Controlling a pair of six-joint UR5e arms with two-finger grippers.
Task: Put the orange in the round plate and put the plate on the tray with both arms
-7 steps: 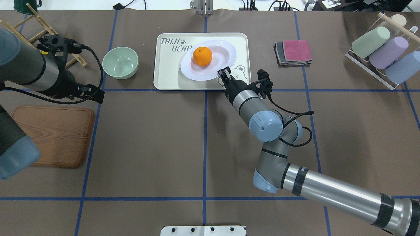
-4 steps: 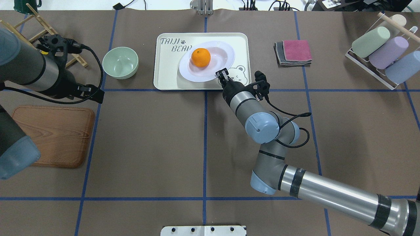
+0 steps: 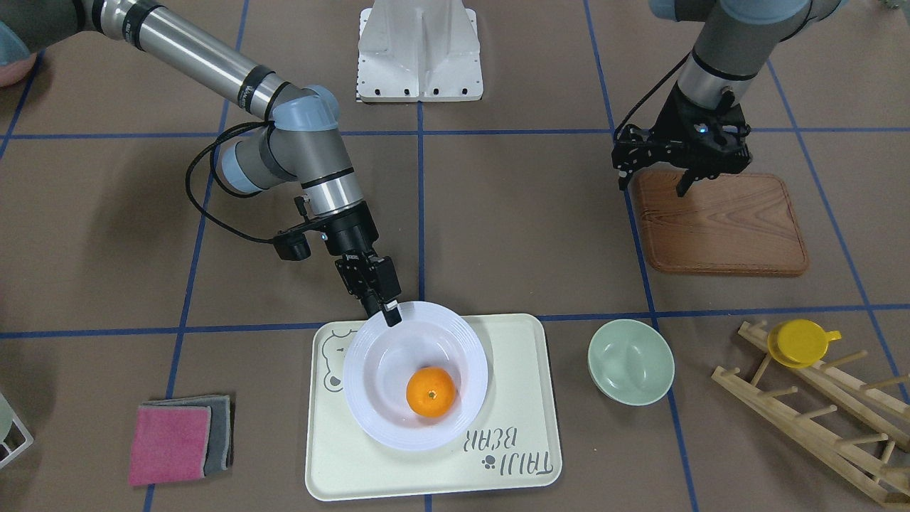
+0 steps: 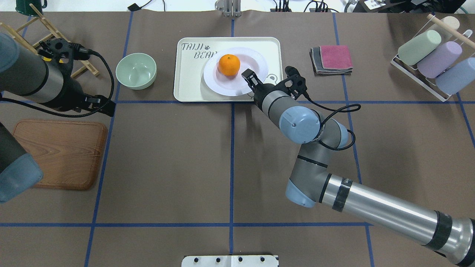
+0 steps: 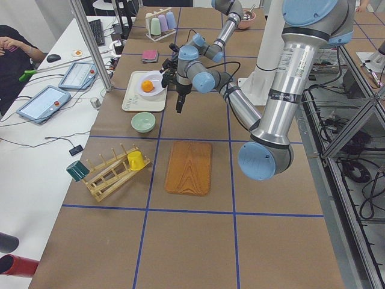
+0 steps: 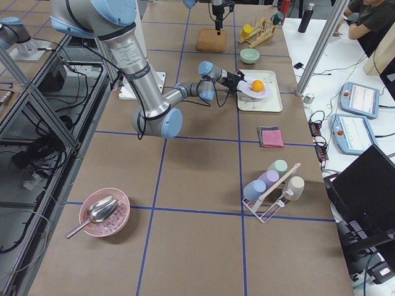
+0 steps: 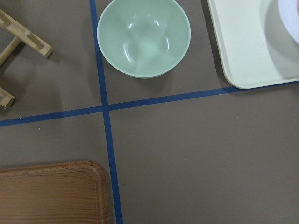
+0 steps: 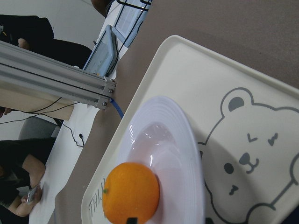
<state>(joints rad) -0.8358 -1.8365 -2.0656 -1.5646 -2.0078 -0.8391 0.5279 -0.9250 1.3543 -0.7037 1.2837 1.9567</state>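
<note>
Count: 2 arms (image 4: pixel 26 76) (image 4: pixel 371 207), 1 orange (image 4: pixel 228 65), 1 plate (image 4: pixel 222 84), 1 tray (image 4: pixel 189 78), 1 green bowl (image 4: pixel 136 70), 1 board (image 4: pixel 61 154), 2 cloths (image 4: pixel 336 56) (image 4: pixel 315 62), 1 wooden rack (image 3: pixel 782 419), 1 yellow cup (image 3: pixel 800 343), 4 pastel cups (image 4: pixel 419 46) (image 4: pixel 439 58) (image 4: pixel 456 76) (image 4: pixel 451 22), 1 wire rack (image 4: pixel 415 72).

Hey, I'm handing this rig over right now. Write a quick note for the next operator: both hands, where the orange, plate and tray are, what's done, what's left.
Right hand: opening at the robot-side rim of the round plate.
Left hand: off to the side above the wooden board, carrying nothing; it is open.
Orange: sitting in the plate's centre.
Plate: resting on the tray.
Done: orange in plate, plate on tray.
Left: finish opening the right hand, pull that arm away.
</note>
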